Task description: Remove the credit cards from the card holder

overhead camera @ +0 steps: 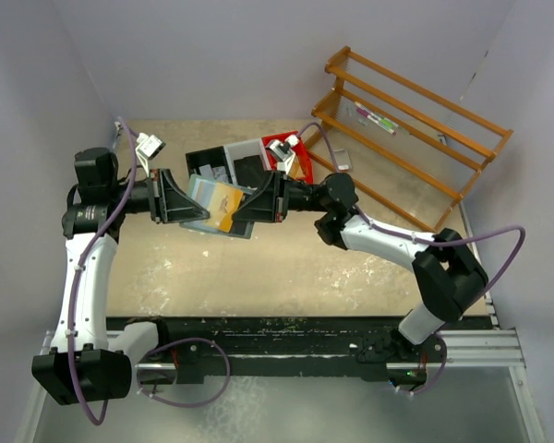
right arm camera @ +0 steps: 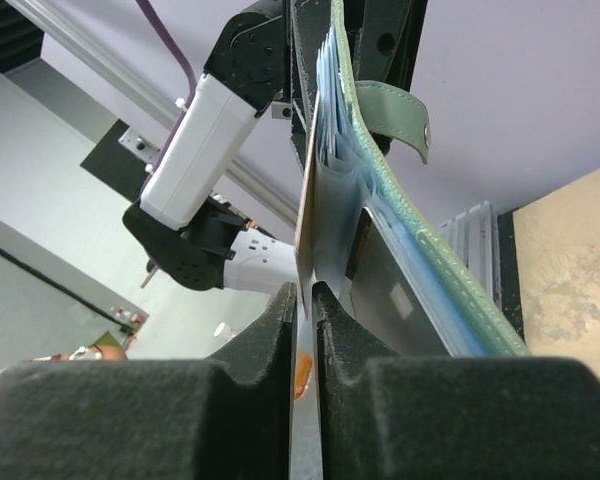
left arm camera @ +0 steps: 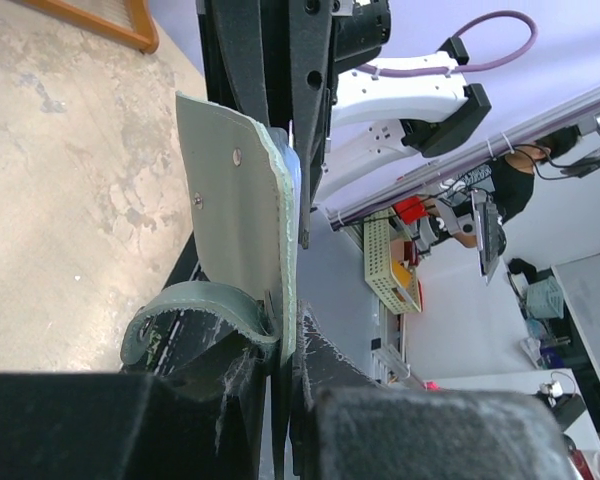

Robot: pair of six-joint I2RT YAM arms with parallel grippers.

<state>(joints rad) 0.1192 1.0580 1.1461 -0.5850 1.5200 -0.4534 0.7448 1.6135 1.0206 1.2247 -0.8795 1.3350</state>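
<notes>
The pale mint-green card holder hangs open above the table between both grippers. My left gripper is shut on the edge of its cover, and the snap tab curls beside the jaws. My right gripper is shut on a thin tan-orange credit card that stands out from the clear pocket pages. In the right wrist view this card runs edge-on into the closed jaws. A grey-white card lies in a pocket against the green cover.
Black, grey and red bins stand at the back of the table behind the grippers. A wooden rack leans at the back right. A small silver device lies by the rack's foot.
</notes>
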